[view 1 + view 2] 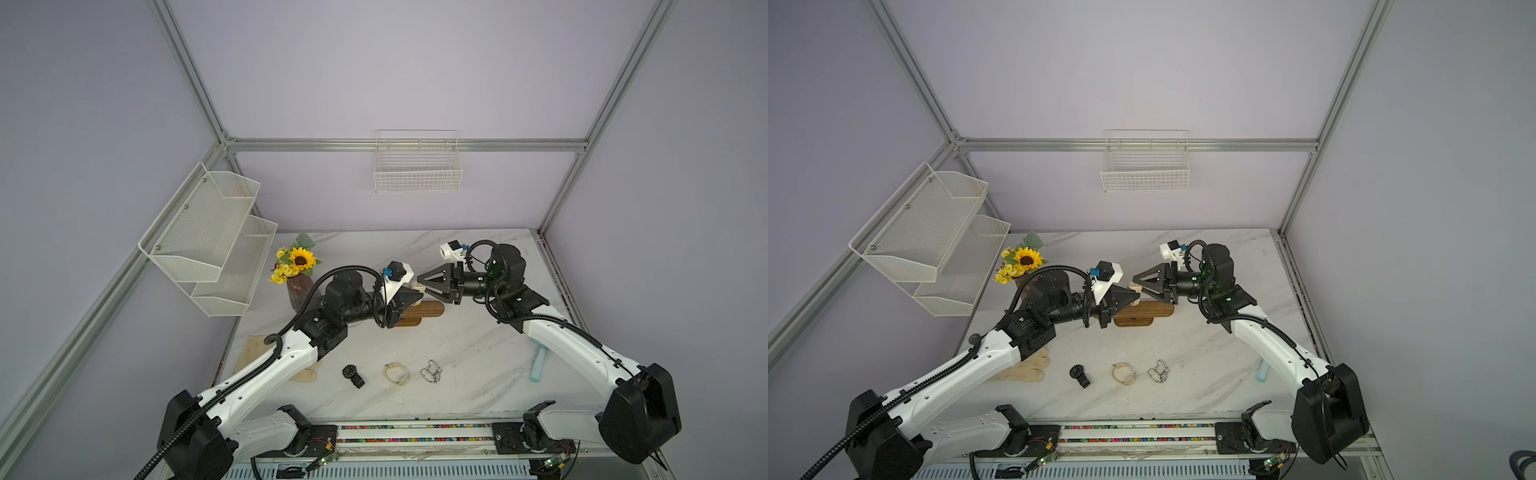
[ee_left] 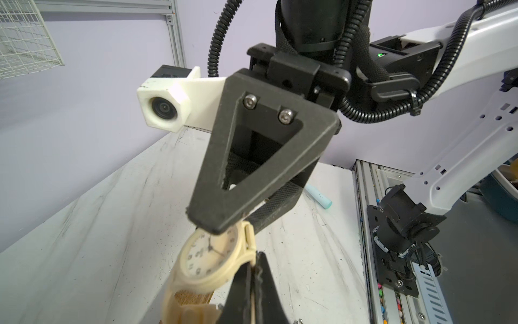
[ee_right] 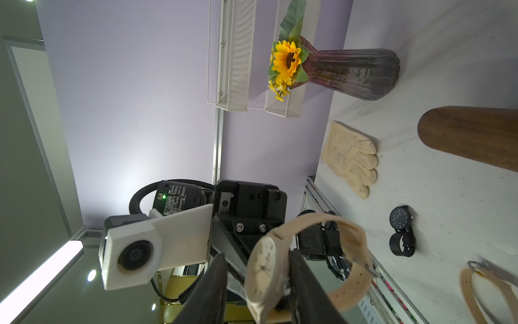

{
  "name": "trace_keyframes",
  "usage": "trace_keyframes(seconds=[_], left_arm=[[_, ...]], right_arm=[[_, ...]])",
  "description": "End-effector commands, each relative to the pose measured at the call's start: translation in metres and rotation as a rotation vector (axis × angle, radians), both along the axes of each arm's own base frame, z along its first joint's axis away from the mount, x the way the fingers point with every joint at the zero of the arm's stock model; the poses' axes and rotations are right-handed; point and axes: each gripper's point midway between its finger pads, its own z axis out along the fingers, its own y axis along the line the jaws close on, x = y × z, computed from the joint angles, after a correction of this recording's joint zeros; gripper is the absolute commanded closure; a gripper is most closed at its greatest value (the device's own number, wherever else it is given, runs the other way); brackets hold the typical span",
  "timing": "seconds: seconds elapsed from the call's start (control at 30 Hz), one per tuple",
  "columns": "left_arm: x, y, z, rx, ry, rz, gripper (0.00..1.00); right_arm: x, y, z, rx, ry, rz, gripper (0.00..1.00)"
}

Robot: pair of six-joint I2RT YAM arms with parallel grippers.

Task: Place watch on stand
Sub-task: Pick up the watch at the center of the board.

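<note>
A cream watch [image 2: 210, 261] hangs in the air between my two grippers, just above the brown wooden stand [image 1: 428, 309], which also shows in a top view [image 1: 1154, 309]. My left gripper [image 2: 256, 263] is shut on the watch's strap right beside the case. My right gripper [image 3: 256, 258] faces it from the opposite side, jaws apart, with the watch case [image 3: 263, 275] between its fingers. One finger lies against the back of the case and a gap shows at the dial side. The strap loops outward past the fingers. In both top views the two grippers [image 1: 420, 293] [image 1: 420, 284] meet tip to tip.
Near the table's front lie a black watch [image 1: 352, 374], a tan strap [image 1: 395, 373] and a metal chain [image 1: 432, 371]. A sunflower vase [image 1: 299, 286] stands left of the stand. A cream glove [image 1: 1025, 365] lies under the left arm and a light blue tube [image 1: 537, 365] under the right. Wire shelves [image 1: 216, 232] line the left wall.
</note>
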Motion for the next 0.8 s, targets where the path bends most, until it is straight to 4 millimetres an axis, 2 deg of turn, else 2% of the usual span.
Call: trace_keyframes(seconds=[0.0,0.2,0.5,0.77], left_arm=[[0.0,-0.001,-0.012,0.037,-0.02,-0.002,1.0],[-0.002,-0.003,-0.016,0.059,-0.022,-0.012,1.0],[-0.001,-0.005,-0.023,0.071,-0.01,-0.019,1.0],[-0.005,-0.004,-0.021,0.059,-0.001,-0.022,1.0]], right_arm=[[0.0,0.0,0.01,0.026,-0.007,0.019,0.62],[-0.001,0.003,0.007,0.022,-0.011,0.047,0.66],[-0.002,0.0,0.01,0.021,-0.048,0.047,0.8],[-0.003,-0.003,0.014,0.022,-0.089,0.037,0.85]])
